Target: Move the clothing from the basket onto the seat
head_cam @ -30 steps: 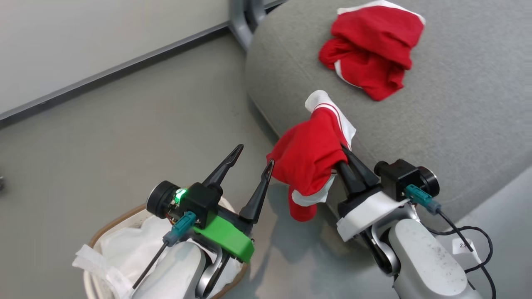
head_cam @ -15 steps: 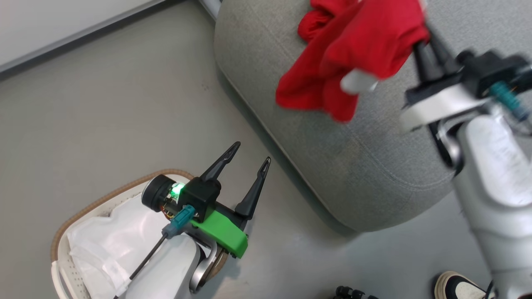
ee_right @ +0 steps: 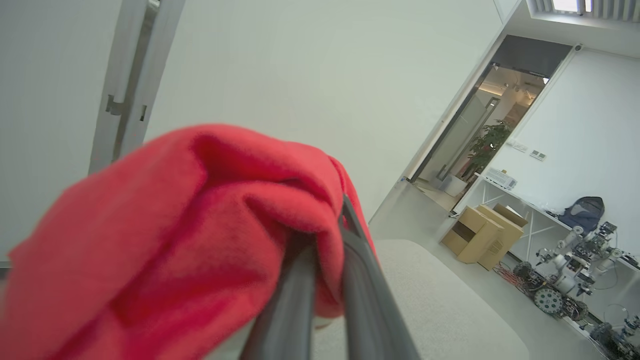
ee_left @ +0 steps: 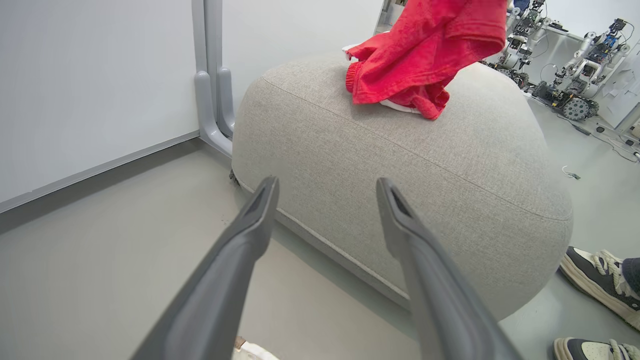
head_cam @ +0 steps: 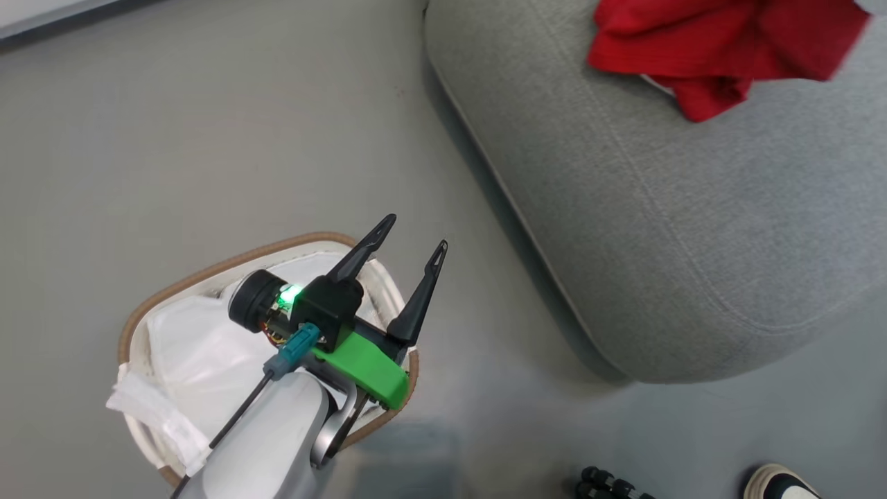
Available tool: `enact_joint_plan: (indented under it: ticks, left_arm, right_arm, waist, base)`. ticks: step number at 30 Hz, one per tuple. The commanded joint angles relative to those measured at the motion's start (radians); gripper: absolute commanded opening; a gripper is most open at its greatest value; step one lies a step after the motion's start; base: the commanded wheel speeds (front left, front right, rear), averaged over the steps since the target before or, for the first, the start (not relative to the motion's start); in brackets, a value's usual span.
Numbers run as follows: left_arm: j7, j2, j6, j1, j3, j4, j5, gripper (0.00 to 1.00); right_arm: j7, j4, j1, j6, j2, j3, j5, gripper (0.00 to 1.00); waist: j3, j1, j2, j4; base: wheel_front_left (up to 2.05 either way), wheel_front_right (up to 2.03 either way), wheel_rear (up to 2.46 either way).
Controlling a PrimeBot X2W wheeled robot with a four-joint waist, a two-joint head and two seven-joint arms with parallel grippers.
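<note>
Red clothing is bunched around my right gripper, which is shut on it. In the left wrist view this clothing hangs over the top of the grey seat, just above another red piece with white trim lying there. In the head view red clothing shows blurred at the seat's far edge. My left gripper stands open and empty above the basket, whose white liner is all that shows inside. Its two fingers point toward the seat.
A person's shoes stand on the floor beside the seat, one also in the head view. A grey wall post rises behind the seat. Other robots and cardboard boxes stand farther off. Bare grey floor lies between basket and seat.
My right arm has carried the red clothing up from the seat's near edge to over its top, leaving the head view. The head camera shifted. The left gripper stays open over the basket.
</note>
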Motion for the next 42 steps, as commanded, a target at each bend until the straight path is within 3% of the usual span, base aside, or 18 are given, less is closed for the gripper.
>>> enact_joint_plan:
  ticks: [1, 5, 6, 7, 14, 24, 34, 42]
  left_arm:
    - [-0.001, 0.011, -0.004, -0.019, 0.004, 0.001, 0.0, 1.0]
    - [-0.001, 0.018, -0.004, -0.021, 0.027, 0.008, -0.002, 1.0]
    - [-0.001, 0.021, -0.004, -0.021, 0.033, 0.011, -0.002, 1.0]
    - [-0.001, 0.023, -0.004, -0.021, 0.041, 0.011, -0.001, 1.0]
    - [-0.001, 0.022, -0.004, -0.026, 0.097, 0.022, 0.02, 1.0]
    - [-0.001, -0.004, -0.003, 0.032, 0.233, 0.031, 0.073, 1.0]
    - [-0.001, -0.056, 0.001, 0.109, 0.404, 0.023, 0.127, 1.0]
    - [-0.001, -0.084, 0.019, 0.153, 0.531, 0.022, 0.176, 1.0]
  right_arm:
    - [-0.002, 0.033, -0.007, -0.001, -0.01, -0.044, -0.026, 0.0]
    - [-0.002, 0.103, 0.007, -0.001, -0.008, -0.141, -0.099, 0.0]
    - [-0.002, 0.11, 0.011, -0.001, 0.004, -0.154, -0.106, 0.25]
    - [-0.002, 0.119, 0.02, -0.001, 0.018, -0.171, -0.115, 1.0]
    - [-0.002, 0.08, 0.112, -0.001, 0.097, -0.179, -0.135, 1.0]
    - [-0.002, -0.077, 0.294, -0.001, 0.193, 0.003, -0.043, 1.0]
    - [-0.002, -0.225, 0.405, -0.001, 0.221, 0.213, 0.082, 1.0]
    - [-0.002, -0.261, 0.48, -0.001, 0.26, 0.244, 0.13, 1.0]
  waist:
    - [0.046, 0.0, -0.0001, 0.053]
    - [0.066, 0.0, -0.0001, 0.08]
    - [0.069, 0.0, -0.0001, 0.083]
    - [0.071, 0.0, -0.0001, 0.085]
    - [0.064, 0.0, -0.0001, 0.098]
    - [0.002, 0.0, -0.0001, 0.117]
    - [-0.061, 0.0, -0.0001, 0.215]
    - [-0.101, 0.0, -0.0001, 0.301]
  base:
    - [0.0, 0.0, 0.0]
    - [0.0, 0.0, 0.0]
    - [0.0, 0.0, 0.0]
    - [0.0, 0.0, 0.0]
    - [0.0, 0.0, 0.0]
    - [0.0, 0.0, 0.0]
    - [0.0, 0.0, 0.0]
    - [0.0, 0.0, 0.0]
